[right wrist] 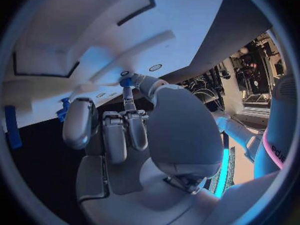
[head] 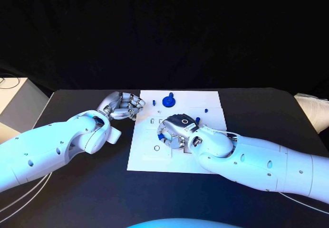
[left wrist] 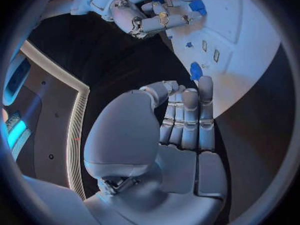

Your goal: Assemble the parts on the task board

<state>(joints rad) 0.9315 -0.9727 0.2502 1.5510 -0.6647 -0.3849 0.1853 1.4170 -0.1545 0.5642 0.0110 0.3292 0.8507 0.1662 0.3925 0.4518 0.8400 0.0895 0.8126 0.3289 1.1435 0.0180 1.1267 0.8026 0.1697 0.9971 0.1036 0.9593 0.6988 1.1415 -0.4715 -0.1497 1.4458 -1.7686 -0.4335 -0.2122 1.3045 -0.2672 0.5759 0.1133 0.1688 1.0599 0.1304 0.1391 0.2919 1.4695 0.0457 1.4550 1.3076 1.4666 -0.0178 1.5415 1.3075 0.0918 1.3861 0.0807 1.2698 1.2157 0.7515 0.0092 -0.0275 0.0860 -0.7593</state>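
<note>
My right hand (head: 179, 129) was over the middle of the task board (head: 206, 102), pinching a small blue part (right wrist: 126, 82) betw. thumb and a finger, its tip above the board's white surface. My left hand (head: 123, 105) hovered at the board's left edge above the table (head: 82, 190), fingers curled in, holding nothing. Another blue part (head: 169, 100) lay near the board's far edge.
</note>
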